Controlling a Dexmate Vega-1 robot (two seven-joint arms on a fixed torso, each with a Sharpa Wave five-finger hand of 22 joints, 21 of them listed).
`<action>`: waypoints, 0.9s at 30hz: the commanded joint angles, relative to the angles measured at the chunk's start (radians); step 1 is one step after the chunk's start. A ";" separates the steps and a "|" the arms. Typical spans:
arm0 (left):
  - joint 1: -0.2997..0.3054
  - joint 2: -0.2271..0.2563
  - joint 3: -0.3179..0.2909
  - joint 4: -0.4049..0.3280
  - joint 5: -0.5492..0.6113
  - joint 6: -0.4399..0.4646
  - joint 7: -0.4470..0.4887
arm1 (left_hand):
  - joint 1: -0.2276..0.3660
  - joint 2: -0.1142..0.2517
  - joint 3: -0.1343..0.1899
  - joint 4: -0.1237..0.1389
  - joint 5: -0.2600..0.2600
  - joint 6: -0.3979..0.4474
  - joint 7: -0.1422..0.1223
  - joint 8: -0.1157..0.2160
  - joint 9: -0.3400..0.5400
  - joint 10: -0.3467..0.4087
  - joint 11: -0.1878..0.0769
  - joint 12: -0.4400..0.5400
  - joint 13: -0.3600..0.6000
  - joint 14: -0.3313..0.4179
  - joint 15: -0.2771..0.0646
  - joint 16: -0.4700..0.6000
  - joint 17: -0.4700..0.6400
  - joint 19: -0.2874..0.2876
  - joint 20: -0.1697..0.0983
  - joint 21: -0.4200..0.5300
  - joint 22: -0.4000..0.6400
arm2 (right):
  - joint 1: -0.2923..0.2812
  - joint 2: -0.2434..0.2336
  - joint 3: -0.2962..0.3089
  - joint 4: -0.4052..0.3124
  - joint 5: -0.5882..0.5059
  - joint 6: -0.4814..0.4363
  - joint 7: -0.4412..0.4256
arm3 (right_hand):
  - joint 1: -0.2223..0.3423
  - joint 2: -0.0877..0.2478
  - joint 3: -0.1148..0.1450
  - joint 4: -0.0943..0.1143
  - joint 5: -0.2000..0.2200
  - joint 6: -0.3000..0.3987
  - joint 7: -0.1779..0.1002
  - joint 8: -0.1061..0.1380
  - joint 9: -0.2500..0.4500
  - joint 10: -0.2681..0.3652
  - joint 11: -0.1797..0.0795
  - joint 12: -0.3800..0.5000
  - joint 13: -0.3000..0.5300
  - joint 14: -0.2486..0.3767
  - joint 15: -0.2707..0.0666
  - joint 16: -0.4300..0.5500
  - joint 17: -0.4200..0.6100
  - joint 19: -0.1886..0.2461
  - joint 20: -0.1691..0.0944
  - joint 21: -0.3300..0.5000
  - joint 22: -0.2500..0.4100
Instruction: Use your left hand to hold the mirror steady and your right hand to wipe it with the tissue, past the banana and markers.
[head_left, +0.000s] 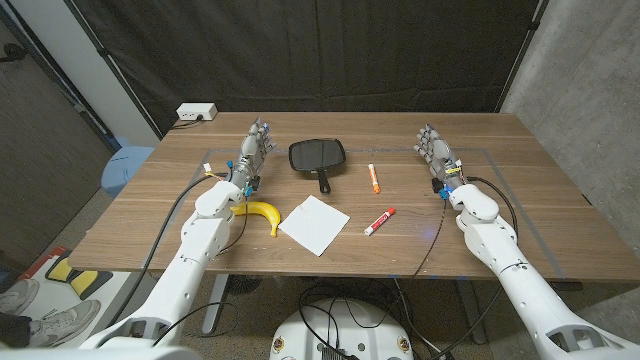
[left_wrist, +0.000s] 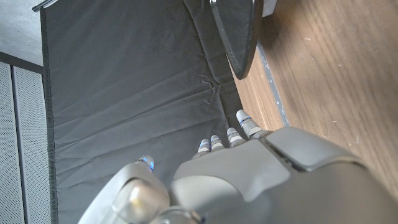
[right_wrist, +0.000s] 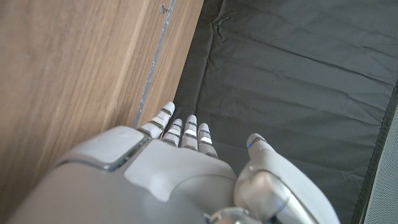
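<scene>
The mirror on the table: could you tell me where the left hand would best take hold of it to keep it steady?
Probably by the short black handle of the mirror, which points toward the robot and leaves the glass free for wiping. The left hand, open just to the mirror's left, could come in from that side and pinch the handle near the frame.

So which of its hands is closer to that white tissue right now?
The left hand. It stands up-left of the tissue, past the banana. The right hand is farther off, beyond the markers.

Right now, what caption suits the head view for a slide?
Both robot hands, left robot hand and right robot hand, wait apart from mirror, tissue, banana.
</scene>
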 joint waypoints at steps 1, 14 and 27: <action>0.025 -0.022 -0.028 -0.047 0.057 0.028 -0.020 | 0.014 0.090 -0.002 -0.010 0.003 -0.159 -0.013 0.007 0.001 -0.128 0.009 0.007 0.002 -0.131 0.000 0.010 0.002 -0.131 0.007 0.004 0.001 | -0.035 0.009 0.024 -0.040 -0.046 -0.006 -0.018 | 0.012 -0.003 0.004 -0.008 -0.005 0.006 0.000 0.005 0.005 0.009 0.006 0.007 0.001 0.001 0.005 0.000 0.003 0.004 -0.031 -0.004 0.004; 0.082 -0.001 -0.026 -0.157 0.138 0.080 0.017 | 0.144 0.008 0.002 -0.101 -0.017 -0.103 -0.061 0.011 0.001 -0.068 -0.002 0.006 0.005 -0.028 0.028 0.011 -0.001 -0.073 0.080 -0.011 -0.006 | -0.082 0.007 0.028 -0.093 -0.064 -0.005 -0.042 | 0.023 -0.006 0.005 -0.019 -0.008 0.009 0.000 0.006 0.006 0.014 0.004 0.007 0.001 0.004 0.005 -0.002 0.003 0.006 -0.031 -0.007 0.004; 0.166 0.045 -0.030 -0.313 0.259 0.146 0.085 | 0.283 -0.036 0.011 -0.192 -0.058 -0.021 -0.049 0.032 0.008 0.007 0.014 0.012 0.009 0.076 0.056 0.024 0.008 -0.020 0.112 -0.027 -0.002 | -0.137 0.003 0.030 -0.159 -0.070 -0.002 -0.063 | 0.032 -0.008 0.006 -0.029 -0.011 0.011 0.000 0.005 0.006 0.015 0.005 0.005 0.001 0.006 0.004 -0.003 0.003 0.008 -0.031 -0.010 0.004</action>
